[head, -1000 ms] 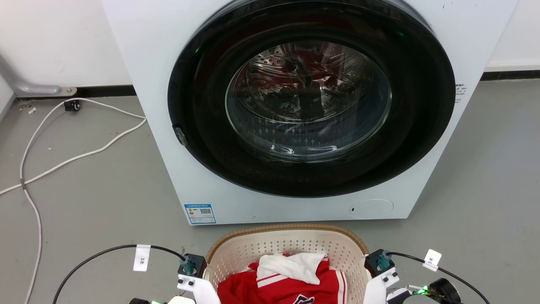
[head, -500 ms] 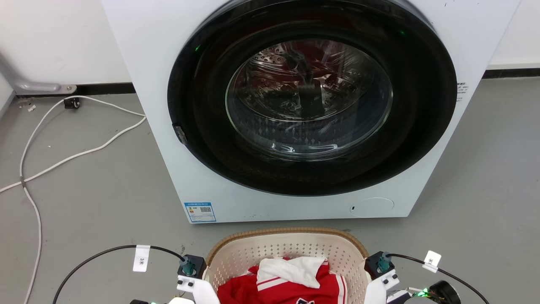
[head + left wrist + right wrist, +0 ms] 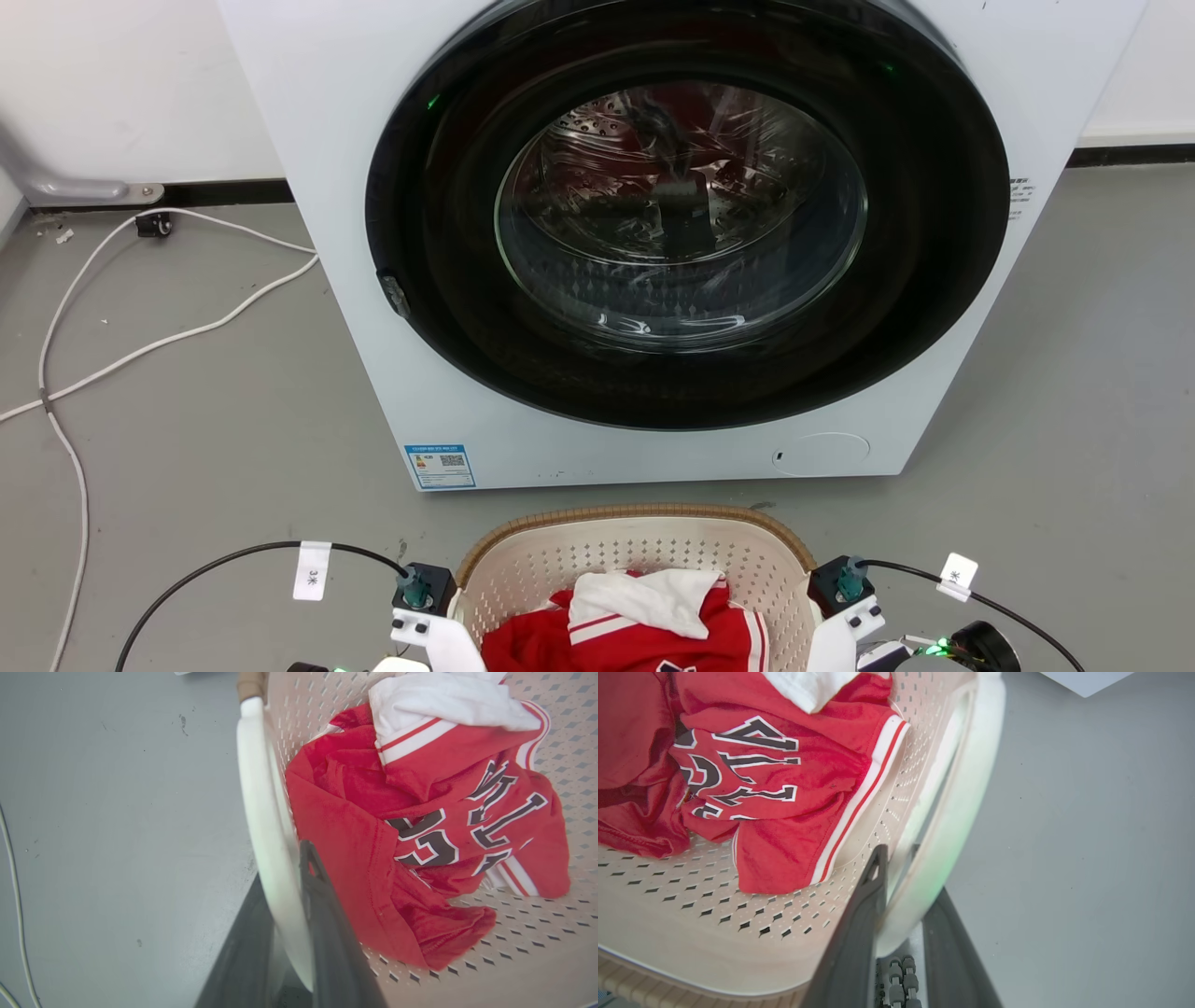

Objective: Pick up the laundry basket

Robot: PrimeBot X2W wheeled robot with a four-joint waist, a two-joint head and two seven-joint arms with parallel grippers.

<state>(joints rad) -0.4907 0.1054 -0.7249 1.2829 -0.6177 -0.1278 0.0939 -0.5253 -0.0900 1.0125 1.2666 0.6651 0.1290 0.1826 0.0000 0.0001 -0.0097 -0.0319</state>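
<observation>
Laundry basket [image 3: 635,546] edged from washer [image 3: 373,373]; two end effectors [image 3: 280,863] [image 3: 910,870] grip two handles [image 3: 261,812] [image 3: 966,802].

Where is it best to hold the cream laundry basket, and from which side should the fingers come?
Grip the cream perforated plastic laundry basket by its white left handle and white right handle, one gripper each, from above, one finger inside, one outside: each bar stands off the wall.

Basket [image 3: 635,514] draws back from washer [image 3: 308,140]
Held by left claw [image 3: 281,865] and right claw [image 3: 911,872], its rim lies slightly farther from the washer ahead.
</observation>
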